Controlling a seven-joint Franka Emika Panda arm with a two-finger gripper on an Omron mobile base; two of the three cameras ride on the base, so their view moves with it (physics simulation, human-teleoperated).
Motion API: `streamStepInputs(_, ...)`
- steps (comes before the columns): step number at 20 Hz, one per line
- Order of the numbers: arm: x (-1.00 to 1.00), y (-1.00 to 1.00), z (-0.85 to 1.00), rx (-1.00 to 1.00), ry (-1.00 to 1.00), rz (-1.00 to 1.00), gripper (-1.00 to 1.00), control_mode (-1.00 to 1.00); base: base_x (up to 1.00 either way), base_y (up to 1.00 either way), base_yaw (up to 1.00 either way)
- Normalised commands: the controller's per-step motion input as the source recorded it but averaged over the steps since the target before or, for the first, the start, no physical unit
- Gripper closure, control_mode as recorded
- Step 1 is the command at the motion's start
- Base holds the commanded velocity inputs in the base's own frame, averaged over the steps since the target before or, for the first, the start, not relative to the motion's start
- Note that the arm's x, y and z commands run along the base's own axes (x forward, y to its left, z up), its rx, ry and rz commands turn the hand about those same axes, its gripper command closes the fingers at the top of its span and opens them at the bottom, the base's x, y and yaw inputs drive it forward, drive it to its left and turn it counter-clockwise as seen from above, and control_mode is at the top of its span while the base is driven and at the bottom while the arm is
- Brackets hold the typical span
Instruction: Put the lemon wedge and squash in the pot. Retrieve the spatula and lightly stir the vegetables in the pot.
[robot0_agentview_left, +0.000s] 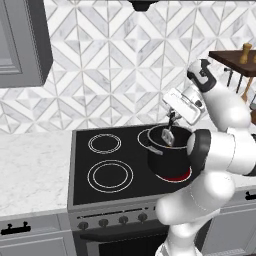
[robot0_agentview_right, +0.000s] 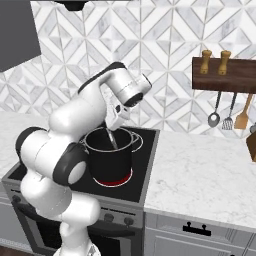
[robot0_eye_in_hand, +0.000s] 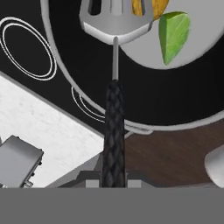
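The black pot (robot0_agentview_left: 167, 155) (robot0_agentview_right: 110, 157) stands on the stove's front right burner, which glows red beneath it. My gripper (robot0_agentview_left: 172, 119) (robot0_agentview_right: 114, 124) (robot0_eye_in_hand: 113, 180) hangs just above the pot's rim, shut on the black handle of the spatula (robot0_agentview_left: 167, 136) (robot0_eye_in_hand: 114, 109). The slotted silver blade points down into the pot. In the hand view the lemon wedge (robot0_eye_in_hand: 174, 35) lies on the pot's grey floor beside the blade. The orange-yellow squash (robot0_eye_in_hand: 151, 6) lies partly behind the blade. The pot's dark inner wall (robot0_eye_in_hand: 175, 96) curves around them.
The black stove top (robot0_agentview_left: 105, 165) has free burners left of the pot. Marble counter (robot0_agentview_right: 200, 175) runs on the pot's other side. A wooden wall rack (robot0_agentview_right: 222, 75) carries two grinders and several hanging utensils (robot0_agentview_right: 227, 112). A dark range hood (robot0_agentview_right: 17, 35) hangs above the stove.
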Motion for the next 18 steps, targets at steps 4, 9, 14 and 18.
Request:
streamStepInputs(4,-0.14,0.00,-0.30,0.07,0.00,0.00,1.00,-1.00,0.00,0.00,0.00)
streamStepInputs(9,-0.28,-0.01,-0.22,0.08,0.05,-0.05,1.00,-1.00,0.00,0.00,0.00)
streamStepInputs(14,-0.25,0.00,-0.06,0.08,0.14,-0.10,1.00,-1.00,0.00,0.00,0.00)
streamStepInputs(18,0.01,-0.03,0.02,0.08,0.31,-0.15,1.00,-1.00,0.00,0.00,0.00)
